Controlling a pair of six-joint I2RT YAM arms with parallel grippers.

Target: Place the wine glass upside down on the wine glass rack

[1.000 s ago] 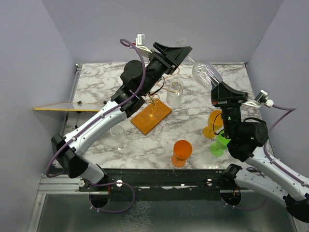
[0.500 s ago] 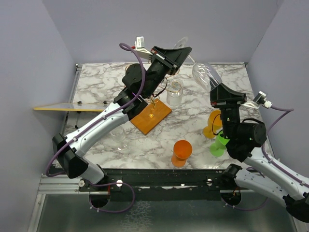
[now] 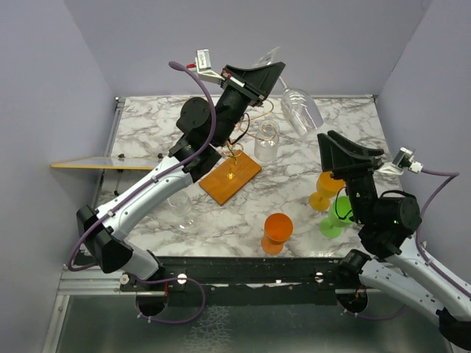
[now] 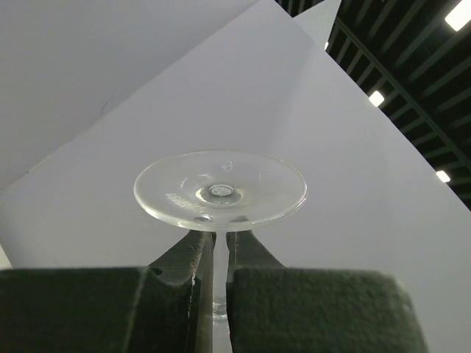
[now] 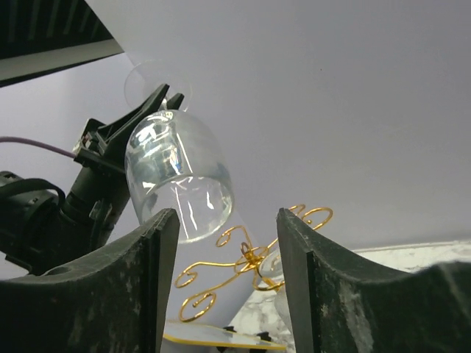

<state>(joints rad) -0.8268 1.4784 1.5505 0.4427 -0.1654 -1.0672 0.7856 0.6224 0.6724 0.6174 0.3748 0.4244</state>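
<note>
The clear wine glass (image 3: 300, 110) hangs tilted in the air above the back of the table, bowl down and to the right. My left gripper (image 3: 274, 73) is shut on its stem just under the foot. In the left wrist view the round foot (image 4: 220, 190) sits above the closed left gripper (image 4: 219, 246). My right gripper (image 3: 346, 151) stands open below and right of the bowl, apart from it. Through its open right gripper (image 5: 224, 217) fingers I see the bowl (image 5: 176, 176) and the gold scrolls of the wine glass rack (image 5: 250, 261). The rack's wooden base (image 3: 230, 176) lies under the left arm.
A clear glass (image 3: 266, 143) stands by the rack and another (image 3: 180, 209) under the left arm. An orange cup (image 3: 277, 232), a yellow-orange goblet (image 3: 324, 190) and a green goblet (image 3: 335, 217) stand at the near right. A gold-edged board (image 3: 88, 163) juts out at the left.
My left gripper closed on the stem and raised the glass up and to the left. My right gripper opened, let go of the bowl and dropped back.
</note>
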